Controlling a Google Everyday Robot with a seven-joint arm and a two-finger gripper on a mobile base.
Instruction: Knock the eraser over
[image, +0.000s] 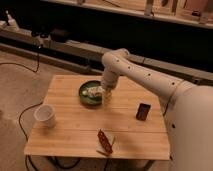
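Though looking closely at gripper (105, 93) over right rim of green bowl (81, 95), cannot tell whether spread or pressed together. See eraser (143, 111) upright, well right of bowl.

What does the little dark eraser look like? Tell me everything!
The eraser is a small dark block with blackish edges and a brown-red face. It stands upright on the wooden table, near its right side, not yet knocked over. Only the tabletop touches it. The tool hangs apart from it, over by the green bowl.
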